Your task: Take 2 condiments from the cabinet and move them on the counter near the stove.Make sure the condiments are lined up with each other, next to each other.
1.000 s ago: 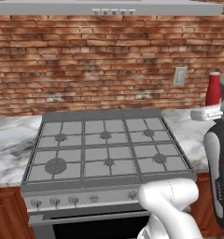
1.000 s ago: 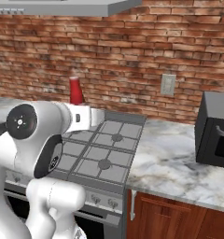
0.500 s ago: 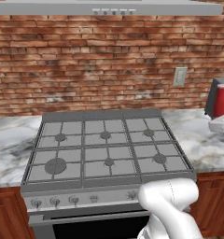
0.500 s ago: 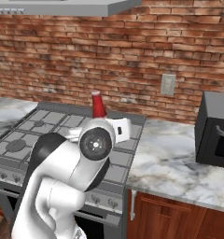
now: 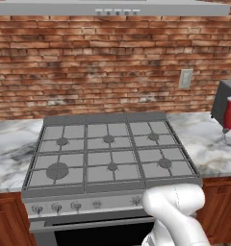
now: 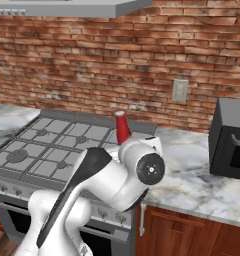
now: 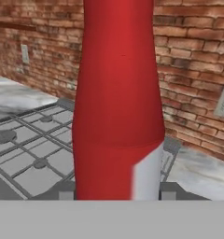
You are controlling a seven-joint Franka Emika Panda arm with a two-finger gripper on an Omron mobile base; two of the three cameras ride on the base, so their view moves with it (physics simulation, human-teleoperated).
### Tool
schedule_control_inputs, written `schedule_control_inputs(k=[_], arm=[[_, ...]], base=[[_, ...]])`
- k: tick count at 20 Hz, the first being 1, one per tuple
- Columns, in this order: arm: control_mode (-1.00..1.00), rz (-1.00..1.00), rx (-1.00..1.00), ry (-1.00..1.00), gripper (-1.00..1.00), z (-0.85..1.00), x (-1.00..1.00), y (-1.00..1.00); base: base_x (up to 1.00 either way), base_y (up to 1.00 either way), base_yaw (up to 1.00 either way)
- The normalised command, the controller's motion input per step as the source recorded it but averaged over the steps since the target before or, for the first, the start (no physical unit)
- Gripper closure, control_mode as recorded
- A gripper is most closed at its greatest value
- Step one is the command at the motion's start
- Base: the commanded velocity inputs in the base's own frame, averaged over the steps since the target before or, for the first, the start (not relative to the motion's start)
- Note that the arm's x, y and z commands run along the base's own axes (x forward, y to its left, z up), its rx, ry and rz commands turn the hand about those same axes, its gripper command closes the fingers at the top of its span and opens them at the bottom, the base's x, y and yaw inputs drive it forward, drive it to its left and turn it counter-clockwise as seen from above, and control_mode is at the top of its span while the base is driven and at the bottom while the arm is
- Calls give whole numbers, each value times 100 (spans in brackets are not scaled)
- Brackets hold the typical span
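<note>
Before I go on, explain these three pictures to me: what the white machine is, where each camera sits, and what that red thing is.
The white machine is a robot arm on a base that can drive, in a computer-drawn kitchen. Two cameras ride on the base behind the arm, one to its left and one to its right; both look forward over the stove and the marble counter. The third camera sits on the hand and looks along the tool, so the red bottle looms large there. That bottle is a slim red squeeze bottle, upright, clamped in the tool. In the left picture it hangs over the counter to the right of the stove. A dark microwave stands farther right.
</note>
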Motion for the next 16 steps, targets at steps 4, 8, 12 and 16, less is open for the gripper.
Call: schedule_control_inputs(k=[4, 8, 12, 16], arm=[[-100, 39, 5, 0, 100, -47, 34, -3], [-100, 38, 10, 0, 100, -33, 31, 0], [-100, 21, 5, -4, 100, -31, 32, -8], [-100, 9, 9, -1, 100, -23, 35, -18]], base=[[0, 0, 0], [0, 0, 0], [0, 0, 0], [0, 0, 0]])
